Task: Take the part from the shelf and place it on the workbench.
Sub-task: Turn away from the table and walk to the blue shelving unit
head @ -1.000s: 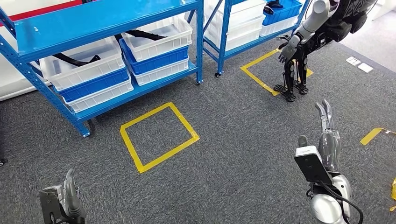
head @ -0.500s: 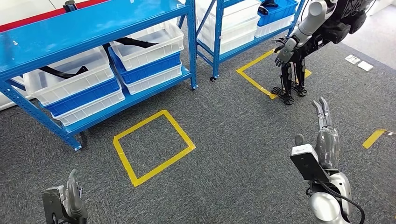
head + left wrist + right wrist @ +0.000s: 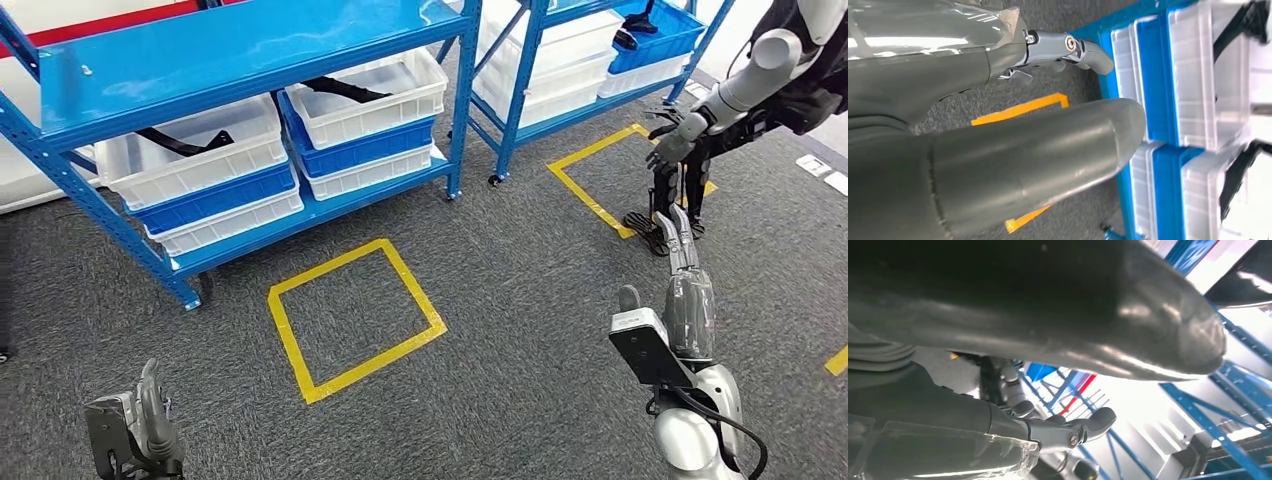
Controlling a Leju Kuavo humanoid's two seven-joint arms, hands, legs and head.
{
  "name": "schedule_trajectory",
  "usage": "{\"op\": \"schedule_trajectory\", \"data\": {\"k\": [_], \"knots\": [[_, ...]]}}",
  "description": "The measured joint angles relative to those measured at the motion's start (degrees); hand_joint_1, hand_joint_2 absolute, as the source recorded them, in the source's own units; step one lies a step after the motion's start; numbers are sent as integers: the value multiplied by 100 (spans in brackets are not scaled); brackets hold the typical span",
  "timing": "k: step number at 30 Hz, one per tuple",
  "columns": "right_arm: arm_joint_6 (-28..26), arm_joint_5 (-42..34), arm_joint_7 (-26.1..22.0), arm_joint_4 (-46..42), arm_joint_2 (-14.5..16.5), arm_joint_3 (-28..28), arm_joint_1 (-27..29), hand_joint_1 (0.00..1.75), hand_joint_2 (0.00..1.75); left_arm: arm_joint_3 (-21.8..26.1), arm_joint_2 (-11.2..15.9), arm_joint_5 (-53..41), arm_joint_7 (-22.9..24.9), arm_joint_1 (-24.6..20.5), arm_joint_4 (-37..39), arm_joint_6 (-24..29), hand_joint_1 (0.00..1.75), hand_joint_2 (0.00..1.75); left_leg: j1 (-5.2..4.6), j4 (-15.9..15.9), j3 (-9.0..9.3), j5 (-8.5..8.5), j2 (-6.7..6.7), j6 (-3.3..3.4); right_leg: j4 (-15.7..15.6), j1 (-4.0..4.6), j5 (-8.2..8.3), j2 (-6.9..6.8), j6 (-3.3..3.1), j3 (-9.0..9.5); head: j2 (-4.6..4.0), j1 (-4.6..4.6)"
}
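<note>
Black curved parts lie in two white bins on the blue shelf (image 3: 240, 45): one part (image 3: 185, 140) on the left, another (image 3: 345, 88) to its right. The left wrist view catches the same parts (image 3: 1235, 175) in the white bins. My left hand (image 3: 150, 425) hangs low at the left, well short of the shelf, fingers loose and holding nothing; its thumb (image 3: 1048, 145) is close to the camera. Over the carpet on the right, my right hand (image 3: 687, 290) has straight fingers (image 3: 1090, 424) and holds nothing.
A yellow taped square (image 3: 300, 360) marks the grey carpet in front of the shelf. A second blue shelf (image 3: 560, 100) with bins stands further right, with another yellow square (image 3: 585, 190) before it. Another humanoid robot (image 3: 740, 95) bends over at the far right.
The whole picture has shifted right since half a second ago, so the camera has moved. Both hands stay low and hold nothing, much as before.
</note>
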Motion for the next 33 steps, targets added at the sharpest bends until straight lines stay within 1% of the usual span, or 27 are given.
{"op": "schedule_trajectory", "data": {"k": [1,2,3,5,6,7,8,9,10,11,12,13,14,15,16,17,18,19,20,22,23,25,27,33], "knots": [[4,8,0,2,0,9,-9,0,0,0,-9,2,-1,2,2,2,0,0,-15,8,23,-28,-45,-13,-324,14,210,64,-17,100,0,1],[9,14,0,4,0,18,-16,0,0,0,-15,3,-1,5,4,2,0,0,-28,16,34,-47,-80,-25,-541,22,344,117,-45,170,0,1],[13,16,0,8,-1,26,-24,0,0,0,-20,5,-2,12,5,3,0,0,-35,21,28,-56,-108,-40,-623,27,407,150,-84,202,0,0],[16,19,0,10,1,43,-45,0,0,2,-21,8,-4,37,7,4,0,0,-33,7,23,-53,-157,-65,-644,33,418,122,-119,217,0,-3],[16,21,0,10,3,50,-62,0,0,3,-18,10,-4,50,4,5,0,0,-32,-4,20,-58,-175,-84,-658,10,423,97,-142,229,0,-2],[17,23,-1,10,7,57,-82,0,0,2,-18,10,-6,58,1,6,0,0,-38,18,8,-90,-128,-117,-687,-15,425,65,-170,252,0,-7],[18,26,-1,10,10,61,-99,0,0,2,-16,9,-7,56,-2,7,0,0,-39,122,-40,-167,-41,-158,-717,-44,426,27,-211,281,0,-17],[19,29,-2,10,13,63,-111,0,0,3,-12,8,-8,53,-4,8,0,0,-30,348,-148,-296,68,-204,-743,-71,424,-15,-253,311,0,-27],[21,31,-3,13,15,64,-119,0,0,3,-11,9,-9,52,-4,10,0,0,-7,671,-309,-451,181,-250,-753,-74,416,-56,-281,332,0,-37],[23,31,-4,17,16,67,-124,0,0,4,-8,15,-9,56,-2,13,0,0,27,1040,-504,-598,238,-287,-753,-79,409,-98,-301,342,0,-42],[25,28,-5,26,16,72,-130,0,0,4,-6,26,-9,65,1,14,0,0,65,1341,-680,-682,267,-322,-753,-86,404,-138,-305,347,0,-41],[27,22,-9,38,16,81,-138,0,0,3,-4,38,-9,74,3,14,0,0,100,1473,-778,-667,286,-354,-752,-96,401,-177,-305,349,0,-40],[29,11,-15,52,16,92,-151,0,0,3,1,53,-9,79,6,14,0,0,134,1410,-779,-560,304,-384,-752,-111,399,-215,-304,353,0,-41],[32,-2,-23,69,16,104,-167,0,0,4,10,72,-11,81,8,14,0,0,164,1116,-650,-365,335,-411,-752,-128,395,-250,-296,360,0,-40],[35,-14,-32,85,16,117,-187,0,0,4,21,89,-16,80,8,12,0,0,190,711,-448,-172,383,-432,-752,-141,389,-278,-281,371,0,-42],[38,-25,-38,98,15,128,-207,0,0,4,32,107,-22,78,9,9,0,0,191,340,-248,-42,423,-441,-750,-137,378,-299,-252,377,0,-44],[40,-34,-41,109,13,139,-230,0,0,2,42,121,-29,77,10,5,0,0,185,61,-94,36,447,-430,-751,-128,371,-315,-214,383,0,-39],[39,-44,-43,116,9,149,-248,0,0,1,48,133,-34,79,11,2,0,0,176,-66,-21,53,453,-407,-747,-102,356,-325,-188,376,0,-37],[37,-60,-43,121,3,159,-258,0,0,-2,53,148,-37,81,12,0,0,0,156,-92,-4,49,436,-382,-749,-78,347,-333,-178,366,0,-27],[31,-98,-43,134,-10,179,-267,0,0,-3,62,174,-39,88,13,-1,0,0,134,-101,-2,68,415,-336,-772,-65,347,-344,-178,361,0,-13],[29,-114,-42,140,-15,187,-267,0,0,-3,66,182,-39,88,13,-1,0,0,118,-100,-3,65,410,-321,-794,-72,361,-347,-168,380,0,-7],[27,-126,-42,152,-20,196,-267,0,0,-2,72,187,-40,86,16,1,0,0,101,-98,-10,70,406,-284,-835,-83,395,-348,-114,423,0,-7],[22,-133,-41,158,-26,199,-264,0,0,-3,76,207,-51,79,28,1,0,0,94,-97,-16,73,407,-263,-865,-89,417,-347,-81,448,0,-5],[13,-155,-7,158,-31,205,-260,0,0,-10,77,241,-98,57,56,17,0,0,85,-93,-17,63,408,-234,-897,-97,432,-347,-55,458,0,-6]]}}
